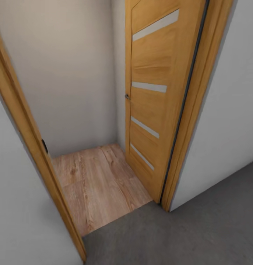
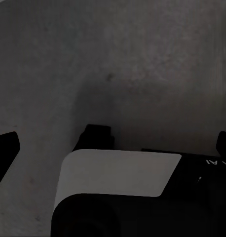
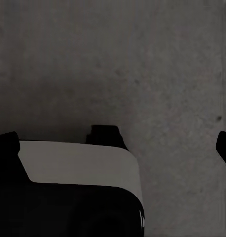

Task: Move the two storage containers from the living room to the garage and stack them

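From the head camera we look down at a doorway. At the left stands a white wall (image 1: 16,206), edged by the orange-wood door frame (image 1: 34,147) that runs slanting down to the lower edge. A small dark fitting (image 1: 44,146) sits on that frame about halfway up. Through the opening we see a pale wall (image 1: 67,73) at the back and light wood planks (image 1: 100,184) on the ground beyond the threshold. To the right of the planks the orange-wood door (image 1: 152,92) stands swung open into the far room, with four pale horizontal slits across it and a small dark handle (image 1: 127,97) on its far edge. Right of the door come the other side of the frame (image 1: 194,99) and another white wall (image 1: 229,121). The grey concrete floor (image 1: 200,232) fills the near right and lower part, meeting the planks at the threshold, so we stand on the garage side.

In the left wrist view we see the concrete floor (image 2: 132,64) below, a white and black part of the robot's body (image 2: 118,173), and dark finger tips at both edges; the left gripper (image 2: 115,143) is spread wide and holds nothing. The right wrist view shows the same: grey concrete (image 3: 142,64), a white and black body part (image 3: 78,163), and the right gripper (image 3: 118,140) with its fingers far apart, empty.

We see no storage container in any of these views.
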### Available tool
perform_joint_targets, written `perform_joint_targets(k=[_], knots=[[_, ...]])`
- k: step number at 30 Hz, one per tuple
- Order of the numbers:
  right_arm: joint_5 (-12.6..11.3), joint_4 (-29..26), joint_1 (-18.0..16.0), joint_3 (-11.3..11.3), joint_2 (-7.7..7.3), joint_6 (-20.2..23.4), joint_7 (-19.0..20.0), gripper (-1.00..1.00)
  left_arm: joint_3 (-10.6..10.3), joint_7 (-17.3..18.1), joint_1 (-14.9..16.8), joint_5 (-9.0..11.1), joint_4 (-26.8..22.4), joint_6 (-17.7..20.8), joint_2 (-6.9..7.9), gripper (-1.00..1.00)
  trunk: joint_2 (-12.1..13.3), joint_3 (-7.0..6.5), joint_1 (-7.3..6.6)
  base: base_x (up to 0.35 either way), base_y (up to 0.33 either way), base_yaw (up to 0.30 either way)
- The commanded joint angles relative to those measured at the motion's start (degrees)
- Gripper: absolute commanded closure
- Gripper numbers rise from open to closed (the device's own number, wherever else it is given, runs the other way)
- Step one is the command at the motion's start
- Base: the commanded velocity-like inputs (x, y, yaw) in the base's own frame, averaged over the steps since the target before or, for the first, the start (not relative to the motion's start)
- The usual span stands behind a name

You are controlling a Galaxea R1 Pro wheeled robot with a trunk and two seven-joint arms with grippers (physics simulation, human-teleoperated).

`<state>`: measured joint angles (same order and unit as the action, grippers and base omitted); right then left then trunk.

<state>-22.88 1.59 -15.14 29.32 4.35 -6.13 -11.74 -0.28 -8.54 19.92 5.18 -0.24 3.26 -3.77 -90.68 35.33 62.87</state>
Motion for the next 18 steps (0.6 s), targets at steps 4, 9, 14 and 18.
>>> perform_joint_targets(k=[4, 9, 14, 18], knots=[[-0.6, 0.2, -0.1, 0.5, 0.05, -0.3, 0.0, -1.0, -0.1, -0.2, 0.0, 0.5, 0.0, 0.2, -0.01, -1.0, 0.0, 0.05, 0.03, 0.317, -0.095, -0.218], [-0.6, 0.2, -0.1, 0.5, 0.05, -0.3, 0.0, -1.0, -0.1, -0.2, 0.0, 0.5, 0.0, 0.2, -0.01, -1.0, 0.0, 0.05, 0.03, 0.316, -0.096, -0.236], [-0.6, 0.2, -0.1, 0.5, 0.05, -0.3, 0.0, -1.0, -0.1, -0.2, 0.0, 0.5, 0.0, 0.2, -0.01, -1.0, 0.0, 0.05, 0.03, 0.316, -0.096, -0.183], [-0.6, 0.2, -0.1, 0.5, 0.05, -0.3, 0.0, -1.0, -0.1, -0.2, 0.0, 0.5, 0.0, 0.1, -0.01, -1.0, 0.0, 0.05, 0.03, 0.317, -0.096, -0.017]])
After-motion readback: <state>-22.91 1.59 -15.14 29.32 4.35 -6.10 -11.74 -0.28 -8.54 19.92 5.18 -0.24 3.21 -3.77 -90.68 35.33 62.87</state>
